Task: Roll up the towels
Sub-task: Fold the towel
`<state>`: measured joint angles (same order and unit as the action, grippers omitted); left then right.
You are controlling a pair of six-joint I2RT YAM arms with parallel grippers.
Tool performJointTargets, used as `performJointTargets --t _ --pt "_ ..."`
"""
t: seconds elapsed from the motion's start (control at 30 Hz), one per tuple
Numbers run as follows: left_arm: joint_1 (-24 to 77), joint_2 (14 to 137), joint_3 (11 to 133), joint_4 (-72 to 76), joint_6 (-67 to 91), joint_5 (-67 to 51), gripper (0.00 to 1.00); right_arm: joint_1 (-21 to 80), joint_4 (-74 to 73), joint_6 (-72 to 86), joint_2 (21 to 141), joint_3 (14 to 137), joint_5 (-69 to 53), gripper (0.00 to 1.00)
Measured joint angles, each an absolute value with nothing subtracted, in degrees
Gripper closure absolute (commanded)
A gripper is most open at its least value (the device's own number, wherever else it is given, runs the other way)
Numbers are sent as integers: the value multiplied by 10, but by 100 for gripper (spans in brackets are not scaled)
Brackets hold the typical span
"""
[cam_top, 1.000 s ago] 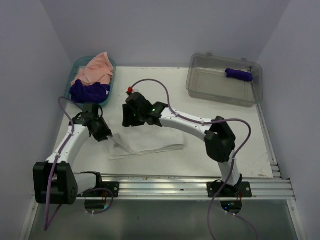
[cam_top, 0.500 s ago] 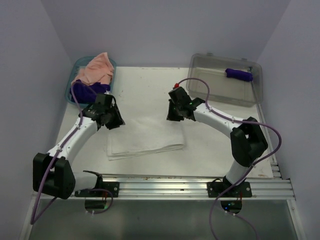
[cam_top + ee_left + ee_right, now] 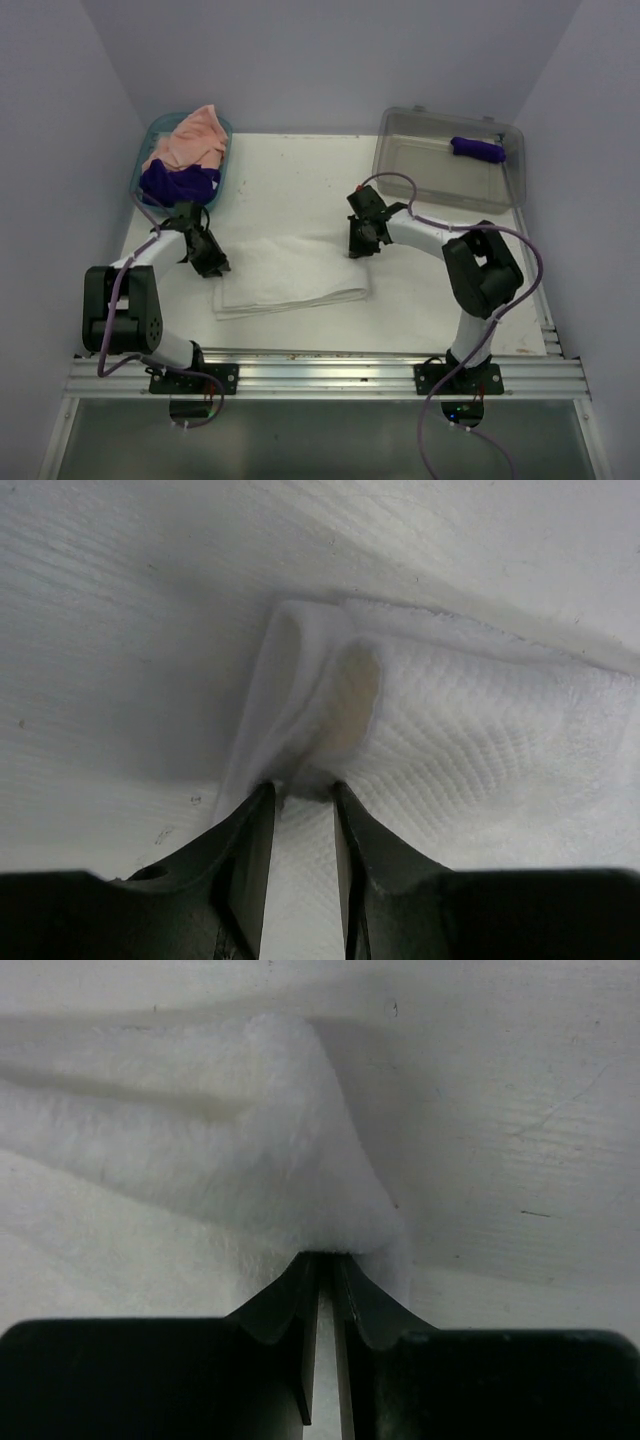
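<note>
Left fingers (image 3: 245, 865) are part open at one white towel (image 3: 295, 272) corner — right fingers (image 3: 372, 1315) pinch the other

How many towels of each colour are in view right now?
White folded cloth towel: 1
Peach-pink crumpled cloth towel: 1
Dark purple cloth towels: 2, crumpled one, rolled one
Total: 4

Both arms reach low, left pincer (image 3: 303, 792) part open and right pincer (image 3: 326, 1260) pinched nearly closed
</note>
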<state>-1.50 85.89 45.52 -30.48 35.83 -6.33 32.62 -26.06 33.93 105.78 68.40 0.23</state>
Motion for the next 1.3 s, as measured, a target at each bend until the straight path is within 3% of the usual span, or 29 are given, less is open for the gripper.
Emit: performJointTargets --t 0.2,0.4,0.67,0.8,0.93,1.13,1.3 --pt "-14 818 486 -349 337 -61 64 349 -265 320 950 621 32 74" --pt "14 747 492 -374 333 -69 64 378 -268 317 827 559 50 74" --pt "56 779 417 -374 337 -93 66 452 -269 337 903 507 98 79" --pt "56 777 425 -385 336 -87 65 472 -307 334 850 515 145 66" --pt "56 761 455 -389 336 -89 64 451 -336 313 808 573 168 70" --pt "57 748 447 -367 346 -125 62 394 -312 282 918 716 159 73" --pt "58 739 394 -356 355 -132 61 375 -283 270 1063 783 124 85"
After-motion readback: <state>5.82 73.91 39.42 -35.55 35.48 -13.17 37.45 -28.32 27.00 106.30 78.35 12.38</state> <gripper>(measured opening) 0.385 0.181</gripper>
